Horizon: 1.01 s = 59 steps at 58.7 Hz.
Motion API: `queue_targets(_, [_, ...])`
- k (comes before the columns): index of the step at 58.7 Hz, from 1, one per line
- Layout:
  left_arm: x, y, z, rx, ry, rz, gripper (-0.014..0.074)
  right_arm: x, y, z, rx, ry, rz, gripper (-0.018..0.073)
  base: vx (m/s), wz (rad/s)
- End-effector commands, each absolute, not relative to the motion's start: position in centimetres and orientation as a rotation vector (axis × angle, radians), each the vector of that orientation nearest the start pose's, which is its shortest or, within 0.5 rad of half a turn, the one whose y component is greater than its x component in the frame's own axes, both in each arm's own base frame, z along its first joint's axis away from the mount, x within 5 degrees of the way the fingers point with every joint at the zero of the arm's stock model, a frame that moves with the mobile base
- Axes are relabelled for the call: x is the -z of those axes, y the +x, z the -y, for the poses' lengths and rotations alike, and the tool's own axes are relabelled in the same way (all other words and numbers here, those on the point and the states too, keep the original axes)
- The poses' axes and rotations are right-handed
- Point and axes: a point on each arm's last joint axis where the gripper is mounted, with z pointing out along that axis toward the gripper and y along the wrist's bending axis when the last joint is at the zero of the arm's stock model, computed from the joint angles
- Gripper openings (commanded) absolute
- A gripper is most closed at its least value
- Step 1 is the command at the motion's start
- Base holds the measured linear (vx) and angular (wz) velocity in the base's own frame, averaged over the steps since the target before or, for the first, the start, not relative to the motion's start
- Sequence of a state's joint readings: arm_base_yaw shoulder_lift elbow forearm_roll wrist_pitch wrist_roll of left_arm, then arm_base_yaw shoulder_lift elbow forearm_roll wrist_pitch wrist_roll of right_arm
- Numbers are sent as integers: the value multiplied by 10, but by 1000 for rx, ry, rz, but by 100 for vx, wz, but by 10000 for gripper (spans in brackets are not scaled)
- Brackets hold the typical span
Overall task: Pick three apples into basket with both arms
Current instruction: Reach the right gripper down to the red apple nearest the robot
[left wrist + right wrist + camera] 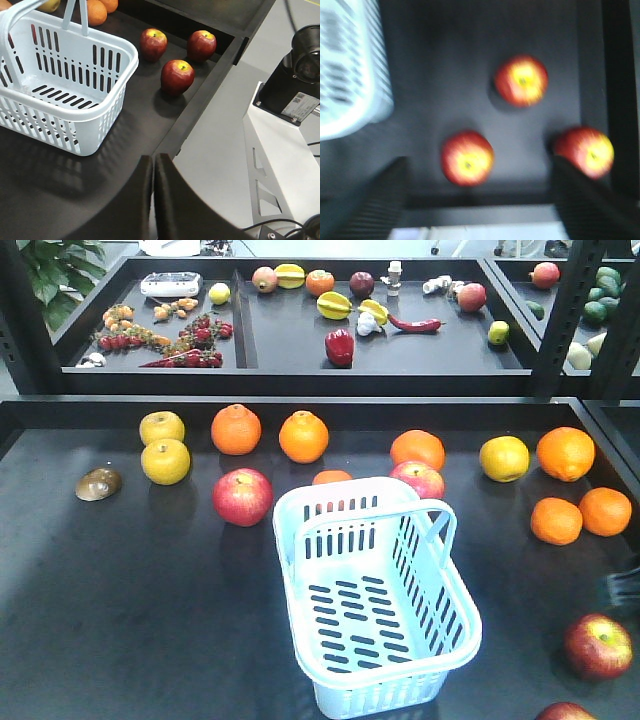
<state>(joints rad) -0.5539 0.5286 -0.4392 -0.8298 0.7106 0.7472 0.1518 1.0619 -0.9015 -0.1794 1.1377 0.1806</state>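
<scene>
Three apples [177, 76]: red with yellow-green crowns, stems up, grouped at the near right corner of the tabletop [120, 620]. They sit apart from one another, just inside its raised lip and well to the right of the basket.
Same corner from above: three apples [521, 80] appear in the blurred right wrist view, one farther in and two [585, 151] closer to the near edge.
Corner in the front view: only two apples show, one whole [598, 646] and one [565, 712] cut off by the frame.
More apples: one [242, 496] lies left of the basket's far end, and another [417, 478] sits just behind its far rim.
Basket [370, 695]: pale blue, slotted and upright, standing mid-tabletop toward the near edge with its long side angled and a handle raised.
Left gripper [153, 160]: black fingers [172, 200] pressed together with nothing between them. It hangs above the near edge of the tabletop, right of the basket [100, 125] and apart from the fruit.
Right gripper [479, 162]: fingers [375, 200] spread wide and holding nothing. It looks down over the corner, and one apple [467, 157] shows between the fingers; the blur hides how far above it they are.
Background: oranges [236, 429] and yellow pears [165, 461] lie in a row along the far edge of the tabletop.
</scene>
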Motion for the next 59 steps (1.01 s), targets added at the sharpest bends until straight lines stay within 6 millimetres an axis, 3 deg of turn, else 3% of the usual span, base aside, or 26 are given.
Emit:
queue_targets(1, [-290,59,89,859,879,-1886,-6,-304,196,-11,227,-46,-2787,730,0,0])
queue_targets(15, [-289,59,89,863,887,-1890,-6,-281,216,-14,205,-16,-2887,701,0,0])
queue_targets(25, [-289,59,89,863,887,-1890,-6,-246,222,-1,149,71,-3009,666,0,0])
queue_targets(35, [-289,58,89,864,889,-1892,-6,-211,223,5,-30,146,-3048,645,0,0])
queue_targets(59, [-289,59,89,860,890,-1889,-6,-166,239,4,-66,126,-3155,634,0,0])
